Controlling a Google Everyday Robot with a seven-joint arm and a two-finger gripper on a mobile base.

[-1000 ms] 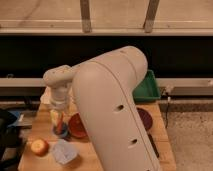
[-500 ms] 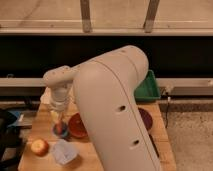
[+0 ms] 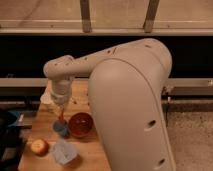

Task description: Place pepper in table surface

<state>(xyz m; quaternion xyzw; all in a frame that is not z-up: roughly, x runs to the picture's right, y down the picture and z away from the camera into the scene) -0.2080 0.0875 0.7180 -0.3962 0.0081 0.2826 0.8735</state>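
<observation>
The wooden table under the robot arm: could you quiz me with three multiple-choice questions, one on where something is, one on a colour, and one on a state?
1. Where is the apple?
A) on the table, near its left edge in the camera view
B) inside a green bin
C) on the floor

2. What colour is the small bowl below the gripper?
A) green
B) blue
C) white

3. What is the gripper doing?
A) open above the apple
B) shut on the pepper
C) lying flat on the table

Answers:
1 A: the apple sits on bare wood at the left.
2 B: its rim shows blue beside the orange-red bowl.
3 B: the thin red pepper sits pinched at the gripper's tip, just above the small bowl.
</observation>
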